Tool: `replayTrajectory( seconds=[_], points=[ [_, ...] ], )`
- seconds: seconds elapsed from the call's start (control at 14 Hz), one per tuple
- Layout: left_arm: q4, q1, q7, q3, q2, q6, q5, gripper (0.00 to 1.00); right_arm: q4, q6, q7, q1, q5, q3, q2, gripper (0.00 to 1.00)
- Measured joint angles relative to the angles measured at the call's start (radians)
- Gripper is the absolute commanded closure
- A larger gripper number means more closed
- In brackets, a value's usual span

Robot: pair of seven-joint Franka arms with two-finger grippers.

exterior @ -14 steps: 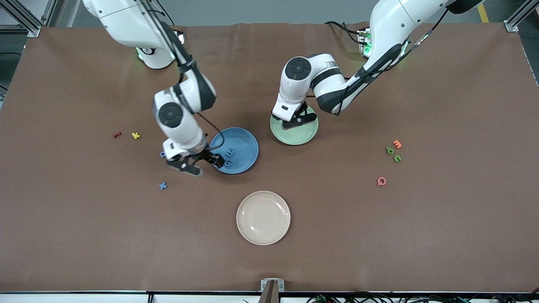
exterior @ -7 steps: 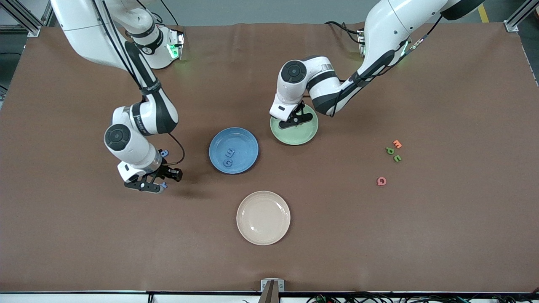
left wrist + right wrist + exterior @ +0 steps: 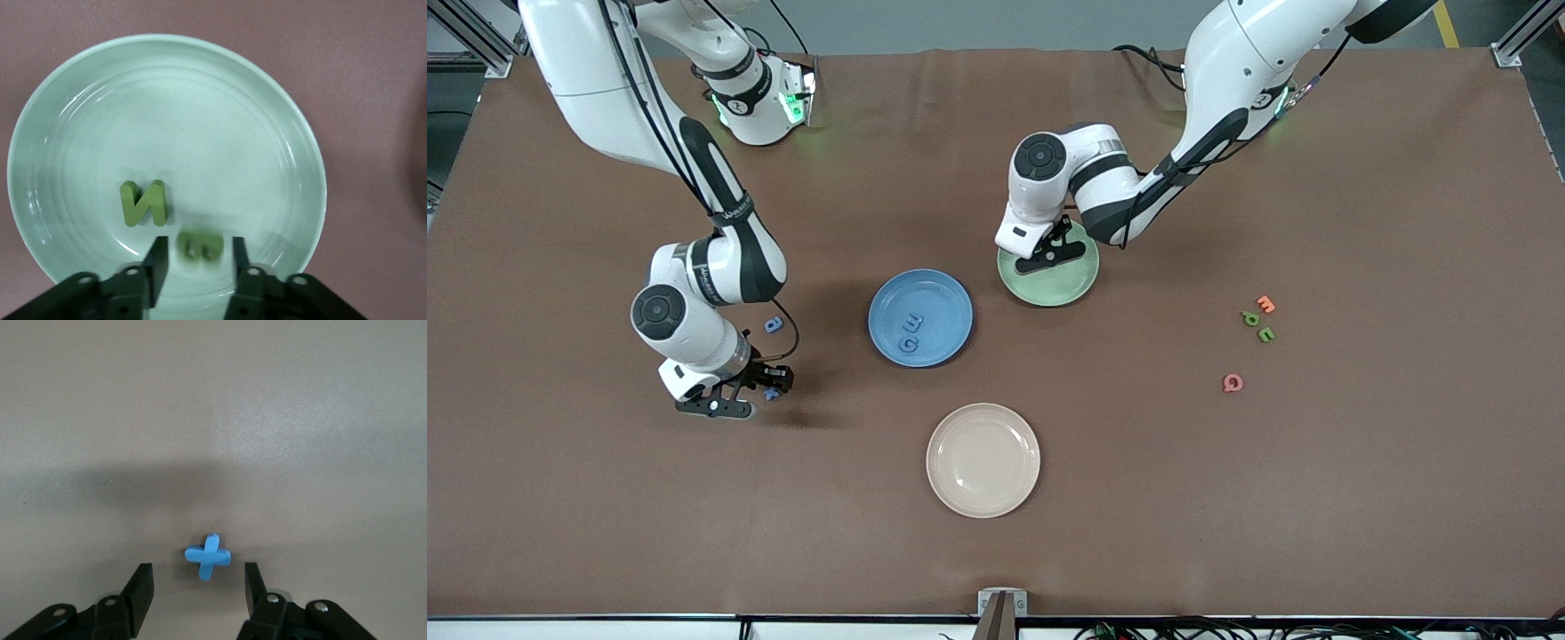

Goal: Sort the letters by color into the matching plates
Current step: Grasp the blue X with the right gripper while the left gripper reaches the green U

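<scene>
Right pincer (image 3: 197, 587) spread over blue X (image 3: 207, 556) lying flat on the surface; thin foam may slip on closing; left pincer (image 3: 197, 263) spread over green plate (image 3: 293, 147), letter between.

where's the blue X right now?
The blue X lies on the table under the open right gripper, toward the right arm's end, nearer the front camera than the blue plate.

A cream plate (image 3: 983, 460) sits on the brown surface (image 3: 1360, 489), close to the front camera. A pink letter Q (image 3: 1232, 383) and an orange letter (image 3: 1265, 304) lie toward the left arm's end.
</scene>
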Motion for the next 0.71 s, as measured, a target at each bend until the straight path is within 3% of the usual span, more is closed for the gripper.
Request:
replayTrajectory(
  seconds=[0.36,0.71],
  points=[
    [0.020,0.039,0.004,0.003,-0.008,0.000,0.004,0.01,0.013,0.001,0.000,-0.013,-0.011,0.000,0.015,0.36],
    [0.018,0.176,0.170,0.000,-0.054,-0.003,0.006,0.01,0.017,0.016,0.000,-0.013,-0.011,0.002,0.035,0.35]
  ],
)
